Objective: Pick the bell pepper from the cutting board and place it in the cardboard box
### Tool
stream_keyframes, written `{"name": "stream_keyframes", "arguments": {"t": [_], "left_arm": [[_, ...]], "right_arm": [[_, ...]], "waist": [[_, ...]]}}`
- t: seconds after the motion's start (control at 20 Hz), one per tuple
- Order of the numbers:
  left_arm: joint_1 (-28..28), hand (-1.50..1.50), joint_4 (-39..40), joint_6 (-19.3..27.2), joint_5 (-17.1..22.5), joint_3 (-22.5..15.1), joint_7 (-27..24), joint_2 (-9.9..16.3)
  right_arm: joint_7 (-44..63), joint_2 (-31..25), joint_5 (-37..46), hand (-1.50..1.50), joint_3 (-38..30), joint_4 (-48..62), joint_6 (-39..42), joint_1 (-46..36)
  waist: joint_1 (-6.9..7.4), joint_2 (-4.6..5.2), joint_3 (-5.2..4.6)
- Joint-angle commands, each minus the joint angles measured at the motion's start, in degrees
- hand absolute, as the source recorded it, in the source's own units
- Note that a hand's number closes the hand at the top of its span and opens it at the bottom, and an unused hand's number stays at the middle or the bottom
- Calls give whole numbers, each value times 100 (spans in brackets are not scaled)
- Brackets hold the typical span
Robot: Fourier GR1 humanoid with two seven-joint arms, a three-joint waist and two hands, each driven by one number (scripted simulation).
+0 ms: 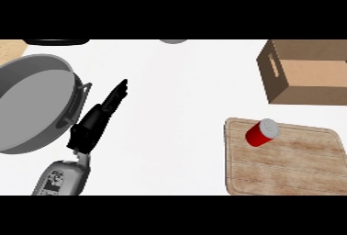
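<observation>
Left hand (95, 121) hovers beside the grey pan (30, 101), fingers (119, 92) straight and together, holding nothing. The red object (261, 133) stands upright on the cutting board (284, 165), pale end up.

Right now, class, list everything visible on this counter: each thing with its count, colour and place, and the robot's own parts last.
Pan: one, grey, at the left edge of the counter.
Cutting board: one, light wood, lower right.
Red object: one, red with a grey end, standing on the board's upper left part; it looks like a can rather than a bell pepper.
Cardboard box: one, brown, open, upper right, beyond the board.
Dark object: one, black, cut off at the top left edge.
Grey object: one, cut off at top centre.
Left hand: one, black on a grey forearm, fingers straight, beside the pan.
Right hand: not in view.
</observation>
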Motion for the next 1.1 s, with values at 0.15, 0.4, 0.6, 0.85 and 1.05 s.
{"name": "stream_keyframes", "arguments": {"t": [0.15, 0.4, 0.6, 0.85, 1.05], "left_arm": [[-523, 0, 738, -37, -36, 182, -244, -186], [186, 0, -443, -225, 13, 37, 248, -41], [-59, 0, 7, -213, -60, 139, 119, -148], [-202, 0, 221, -100, -223, 101, -14, -254], [-127, 0, 19, -199, -132, 184, 49, -194]], "right_arm": [[366, -332, 35, 150, 367, 1381, 45, -1580], [-8, -123, 434, 150, 764, 2487, -368, -2255], [239, -210, 718, 150, 1041, 3055, -387, -2963], [-671, 26, 1611, 150, 1469, 4484, -1391, -3306], [-1037, 91, 2017, 150, 1651, 5422, -1804, -3711]], "waist": [[36, 25, 0], [101, 11, 4], [50, 10, 1], [99, 39, 5], [127, 43, 6]]}}
